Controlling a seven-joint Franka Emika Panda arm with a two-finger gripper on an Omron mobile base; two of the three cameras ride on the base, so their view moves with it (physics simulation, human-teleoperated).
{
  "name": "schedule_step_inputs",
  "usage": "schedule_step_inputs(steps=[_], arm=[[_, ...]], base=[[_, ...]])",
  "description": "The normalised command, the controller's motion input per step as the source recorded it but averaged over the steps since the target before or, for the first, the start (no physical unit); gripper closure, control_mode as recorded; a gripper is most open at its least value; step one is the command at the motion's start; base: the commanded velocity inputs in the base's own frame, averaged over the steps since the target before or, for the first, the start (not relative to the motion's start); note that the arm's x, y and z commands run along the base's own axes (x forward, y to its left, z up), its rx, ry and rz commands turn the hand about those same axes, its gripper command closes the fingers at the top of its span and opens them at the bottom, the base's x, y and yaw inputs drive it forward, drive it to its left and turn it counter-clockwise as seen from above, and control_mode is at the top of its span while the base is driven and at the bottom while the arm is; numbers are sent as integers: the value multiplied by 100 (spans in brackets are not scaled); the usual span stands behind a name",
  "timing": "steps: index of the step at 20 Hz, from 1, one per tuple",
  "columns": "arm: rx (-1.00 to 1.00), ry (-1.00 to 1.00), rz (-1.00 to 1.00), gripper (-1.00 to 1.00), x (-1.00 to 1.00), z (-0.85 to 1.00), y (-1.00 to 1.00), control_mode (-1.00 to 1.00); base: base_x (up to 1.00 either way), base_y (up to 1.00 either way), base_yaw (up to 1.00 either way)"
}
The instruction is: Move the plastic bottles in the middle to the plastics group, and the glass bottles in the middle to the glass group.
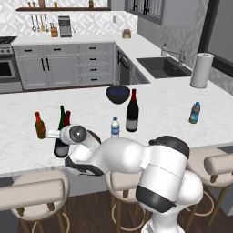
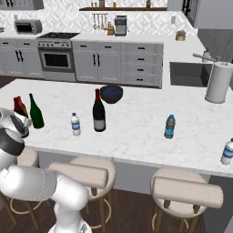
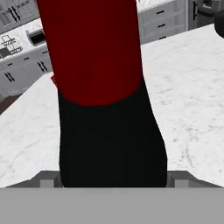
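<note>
My fingers stand apart on either side of a wine bottle (image 3: 109, 131), its red-foiled neck filling the gap between them; it is held tilted, off the counter (image 1: 173, 132), near the green bottle (image 1: 61, 117).

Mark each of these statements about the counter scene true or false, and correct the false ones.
1. One wine bottle stands upright in the middle of the counter. True.
2. The small clear water bottle lies on its side. False: it stands upright, left of that wine bottle.
3. The pincer has a second wine bottle between its fingers. True.
4. The blue-tinted bottle touches the paper towel roll. False: they stand apart.
5. The dark bowl sits in the sink. False: it rests on the counter behind the wine bottle.
</note>
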Motion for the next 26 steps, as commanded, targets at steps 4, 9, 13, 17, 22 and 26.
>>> schedule_step_inputs(steps=[4,9,13,17,22,26], arm=[[-4,0,-11,100,30,0,46,-100],[-2,6,-5,100,33,-4,28,-100],[-4,19,0,100,26,-16,2,-100],[-4,10,0,100,28,-14,1,-100],[-4,0,0,100,19,-9,0,-100],[-5,0,0,100,0,-31,6,-100]], base=[[0,0,0],[0,0,0],[0,0,0],[0,0,0],[0,0,0],[0,0,0]])
